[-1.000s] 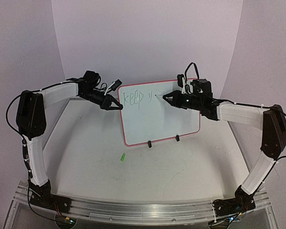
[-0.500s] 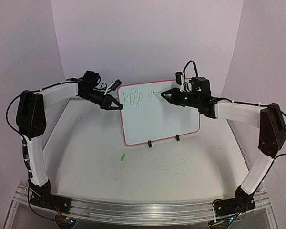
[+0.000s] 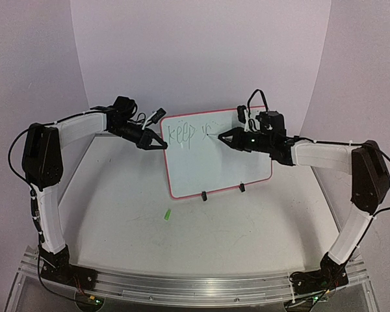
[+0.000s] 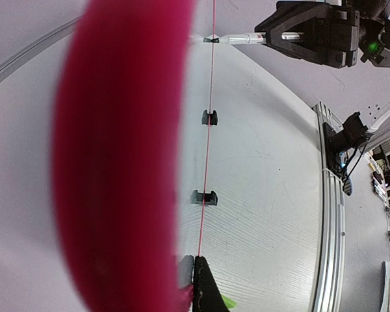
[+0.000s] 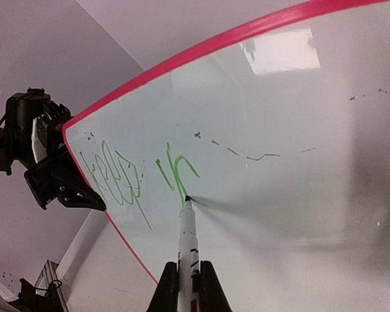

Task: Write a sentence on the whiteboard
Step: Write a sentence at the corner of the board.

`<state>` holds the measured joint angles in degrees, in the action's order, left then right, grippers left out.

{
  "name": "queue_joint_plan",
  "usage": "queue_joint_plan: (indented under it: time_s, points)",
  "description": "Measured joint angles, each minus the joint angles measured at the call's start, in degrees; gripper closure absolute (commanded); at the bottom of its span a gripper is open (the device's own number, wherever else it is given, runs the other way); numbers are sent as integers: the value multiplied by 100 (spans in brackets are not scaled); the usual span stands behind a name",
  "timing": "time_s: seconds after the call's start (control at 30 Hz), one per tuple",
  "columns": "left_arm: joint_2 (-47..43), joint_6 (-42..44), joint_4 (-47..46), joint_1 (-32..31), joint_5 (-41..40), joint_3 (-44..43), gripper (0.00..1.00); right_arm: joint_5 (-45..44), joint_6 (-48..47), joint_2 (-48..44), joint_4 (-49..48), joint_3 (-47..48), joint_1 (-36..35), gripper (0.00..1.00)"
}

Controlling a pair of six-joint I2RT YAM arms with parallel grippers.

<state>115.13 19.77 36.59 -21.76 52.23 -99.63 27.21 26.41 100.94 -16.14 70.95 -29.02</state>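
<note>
The whiteboard point(image 3: 214, 156) with its red-pink rim stands upright on two black clip feet in the middle of the table. It bears green writing, "keep" and a few more strokes point(image 5: 175, 172). My left gripper point(image 3: 161, 145) is shut on the board's left edge; in the left wrist view the rim point(image 4: 117, 162) is a large red blur and the gripper point(image 4: 194, 283) pinches it. My right gripper point(image 3: 225, 138) is shut on a white marker point(image 5: 188, 247), whose tip touches the board just below the last green stroke.
A small green marker cap point(image 3: 167, 214) lies on the table in front of the board's left corner. The table's metal front rail point(image 3: 182, 283) runs along the near edge. A curved pale backdrop stands behind the board.
My right gripper with the marker has shifted slightly left and down along the board, adding to the strokes after "keep". The left arm and the board have not moved.
</note>
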Motion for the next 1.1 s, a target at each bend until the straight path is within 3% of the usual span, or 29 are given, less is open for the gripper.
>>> queue_joint_plan:
  time_s: [1.1]
  points:
    - [0, 88, 3, -8, 9, 0, 100, -411, -68, -404, 72, 73, 14, 100]
